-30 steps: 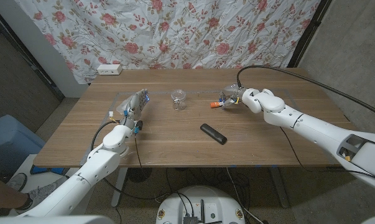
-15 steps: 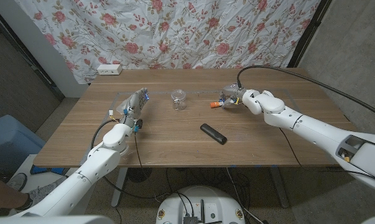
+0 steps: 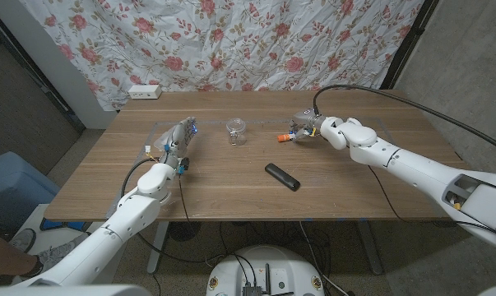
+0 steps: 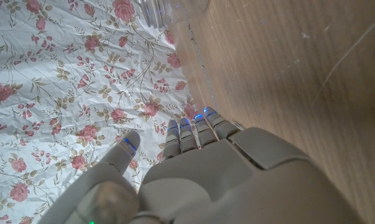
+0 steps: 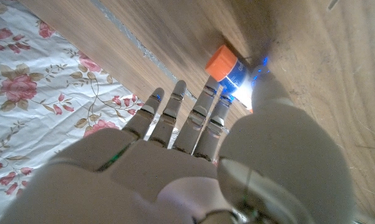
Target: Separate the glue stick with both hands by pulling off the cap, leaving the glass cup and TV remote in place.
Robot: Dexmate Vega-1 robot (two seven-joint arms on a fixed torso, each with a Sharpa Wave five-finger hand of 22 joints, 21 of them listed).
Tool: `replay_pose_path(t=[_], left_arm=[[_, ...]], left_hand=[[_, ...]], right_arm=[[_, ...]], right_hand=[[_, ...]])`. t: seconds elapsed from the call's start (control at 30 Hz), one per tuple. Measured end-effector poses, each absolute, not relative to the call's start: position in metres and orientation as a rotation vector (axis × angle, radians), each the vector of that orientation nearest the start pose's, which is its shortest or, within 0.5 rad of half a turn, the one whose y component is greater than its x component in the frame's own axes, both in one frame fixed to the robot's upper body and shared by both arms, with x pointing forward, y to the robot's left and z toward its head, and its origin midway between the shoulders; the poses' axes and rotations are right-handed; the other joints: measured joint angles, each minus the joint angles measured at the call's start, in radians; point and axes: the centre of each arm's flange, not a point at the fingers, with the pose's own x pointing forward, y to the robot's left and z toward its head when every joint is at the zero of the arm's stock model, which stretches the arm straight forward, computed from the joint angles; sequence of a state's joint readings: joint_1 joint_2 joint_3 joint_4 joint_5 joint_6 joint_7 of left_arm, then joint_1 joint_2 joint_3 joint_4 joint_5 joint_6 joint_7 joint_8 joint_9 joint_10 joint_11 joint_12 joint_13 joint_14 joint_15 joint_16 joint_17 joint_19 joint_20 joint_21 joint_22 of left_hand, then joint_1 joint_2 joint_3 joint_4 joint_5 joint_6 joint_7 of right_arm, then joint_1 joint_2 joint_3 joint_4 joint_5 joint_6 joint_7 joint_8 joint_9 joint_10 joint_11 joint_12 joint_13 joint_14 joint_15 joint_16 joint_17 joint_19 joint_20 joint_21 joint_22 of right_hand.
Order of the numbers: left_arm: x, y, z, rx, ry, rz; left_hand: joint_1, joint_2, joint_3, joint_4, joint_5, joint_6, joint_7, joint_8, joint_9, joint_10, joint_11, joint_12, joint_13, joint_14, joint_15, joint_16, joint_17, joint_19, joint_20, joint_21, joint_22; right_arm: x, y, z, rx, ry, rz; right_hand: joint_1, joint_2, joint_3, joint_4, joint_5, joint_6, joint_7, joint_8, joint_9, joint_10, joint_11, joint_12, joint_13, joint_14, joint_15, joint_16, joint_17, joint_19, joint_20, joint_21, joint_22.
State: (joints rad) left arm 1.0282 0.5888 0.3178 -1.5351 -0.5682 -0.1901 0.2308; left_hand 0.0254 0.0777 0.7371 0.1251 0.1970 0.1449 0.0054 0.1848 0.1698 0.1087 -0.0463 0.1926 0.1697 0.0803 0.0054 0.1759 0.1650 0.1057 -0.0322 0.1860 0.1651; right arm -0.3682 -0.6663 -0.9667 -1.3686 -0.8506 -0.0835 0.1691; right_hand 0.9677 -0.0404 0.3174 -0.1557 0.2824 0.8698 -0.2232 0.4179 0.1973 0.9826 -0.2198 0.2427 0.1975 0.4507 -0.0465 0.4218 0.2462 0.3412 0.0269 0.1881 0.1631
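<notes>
Between the right hand [image 3: 307, 129] thumb and fingertips lies the glue stick [image 3: 287, 137] — fingers partly closed, not yet gripping — next: close on it, left hand [image 3: 178, 141] idle, spread.

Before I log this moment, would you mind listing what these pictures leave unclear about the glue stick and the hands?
- Glue stick: right wrist view shows its orange cap; the right hand hides part of the body, so grip is unclear.
- Head view: the glue stick is too small to show whether the cap is seated.
- Glass cup: cut off by the left wrist picture's edge.
</notes>
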Motion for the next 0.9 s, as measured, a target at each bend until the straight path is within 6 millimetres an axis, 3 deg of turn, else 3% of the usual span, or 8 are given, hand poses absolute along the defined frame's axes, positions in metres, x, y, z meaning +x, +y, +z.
replay_pose_path(t=[0.3,0.9], left_arm=[[0.6145,0.3077,-0.0649,0.004,-0.526,-0.002],[0.6110,0.3041,-0.0655,0.005,-0.528,0.009]], left_hand=[[0.000,0.000,0.004,0.004,0.000,0.000,0.000,0.000,0.000,0.000,0.000,0.000,0.000,0.000,0.000,0.000,0.000,0.000,0.000,0.000,0.000],[0.000,0.000,0.004,0.004,0.000,0.000,0.000,0.000,0.000,0.000,0.000,0.000,0.000,0.000,0.000,0.000,0.000,0.000,0.000,0.000,0.000]], right_arm=[[0.6863,-0.1811,0.0351,-1.943,-0.507,0.099],[0.6799,-0.1847,0.0388,-1.925,-0.517,0.107]], right_hand=[[0.018,0.018,-0.006,0.003,-0.016,0.058,0.008,0.014,0.000,0.053,0.000,-0.004,0.000,0.011,0.000,0.011,0.000,0.000,0.000,0.000,0.000],[0.031,0.032,-0.011,0.005,-0.024,0.076,0.026,0.019,0.000,0.075,0.004,-0.017,0.006,0.003,0.000,0.011,0.003,0.009,-0.009,0.000,0.000]])
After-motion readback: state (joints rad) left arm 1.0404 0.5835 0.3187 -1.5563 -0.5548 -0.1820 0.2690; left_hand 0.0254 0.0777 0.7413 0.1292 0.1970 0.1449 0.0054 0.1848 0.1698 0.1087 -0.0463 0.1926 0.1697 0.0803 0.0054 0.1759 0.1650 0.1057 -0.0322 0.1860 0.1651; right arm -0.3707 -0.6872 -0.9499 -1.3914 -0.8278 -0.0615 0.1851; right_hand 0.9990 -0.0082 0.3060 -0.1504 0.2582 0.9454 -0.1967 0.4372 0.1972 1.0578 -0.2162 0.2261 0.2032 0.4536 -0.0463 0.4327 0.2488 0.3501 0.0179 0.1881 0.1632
